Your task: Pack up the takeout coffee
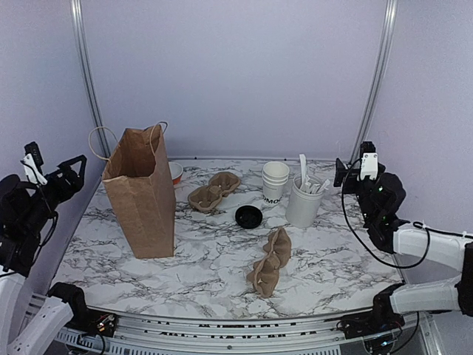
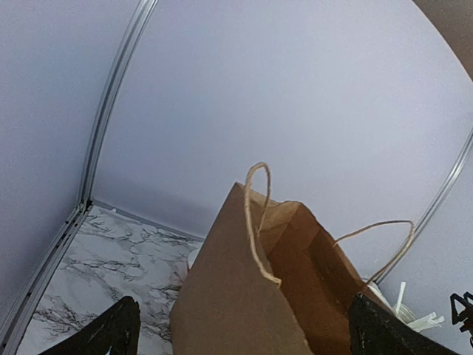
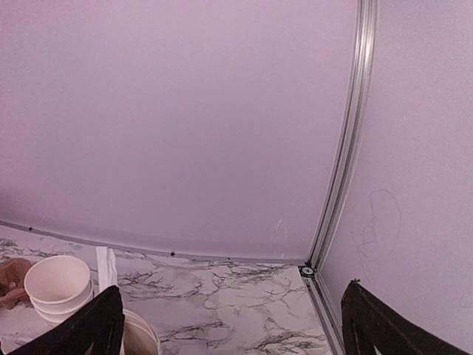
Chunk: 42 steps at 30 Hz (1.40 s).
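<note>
A stack of small white paper cups [image 1: 275, 180] with dark lettering low on the side stands at the back middle-right; it also shows in the right wrist view [image 3: 58, 285]. A round black lid [image 1: 248, 216] lies apart on the table in front of the stack. A brown paper bag [image 1: 140, 194] stands open at the left, and shows low in the left wrist view [image 2: 244, 303]. My left gripper [image 1: 68, 173] is open and empty, raised left of the bag. My right gripper [image 1: 344, 174] is open and empty, raised right of the cups.
A larger white cup of white utensils [image 1: 304, 201] stands right of the stack. A brown cup carrier [image 1: 214, 191] lies by the bag, another brown carrier [image 1: 270, 262] lies nearer the front. A small bowl with an orange-red band [image 1: 176, 172] sits behind the bag.
</note>
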Each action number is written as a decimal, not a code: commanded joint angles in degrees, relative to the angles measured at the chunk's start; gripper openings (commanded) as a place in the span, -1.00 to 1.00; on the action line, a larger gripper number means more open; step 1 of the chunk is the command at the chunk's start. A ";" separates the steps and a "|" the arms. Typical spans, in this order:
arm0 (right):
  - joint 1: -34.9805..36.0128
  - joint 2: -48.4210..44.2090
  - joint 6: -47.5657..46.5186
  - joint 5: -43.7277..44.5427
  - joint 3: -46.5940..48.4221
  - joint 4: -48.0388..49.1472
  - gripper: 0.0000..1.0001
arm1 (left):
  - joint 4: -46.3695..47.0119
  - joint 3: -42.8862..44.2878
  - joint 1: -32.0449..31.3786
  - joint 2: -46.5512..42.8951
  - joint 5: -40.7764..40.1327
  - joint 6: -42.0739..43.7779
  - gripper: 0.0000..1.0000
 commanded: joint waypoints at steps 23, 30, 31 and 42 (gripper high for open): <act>14.30 -6.53 14.36 15.33 25.46 -48.58 1.00 | -2.39 43.67 -58.69 47.47 -12.68 12.60 0.98; 14.21 -14.77 15.50 13.15 20.65 -49.33 0.99 | 12.68 37.11 -59.89 55.94 -7.73 1.63 0.98; 14.22 -16.55 16.64 13.35 18.64 -48.95 0.99 | 15.99 34.58 -59.79 55.99 -8.28 -0.09 0.98; 13.58 -21.25 29.61 9.16 14.89 -61.53 0.99 | 13.31 26.14 -56.66 61.83 -12.33 -12.19 0.98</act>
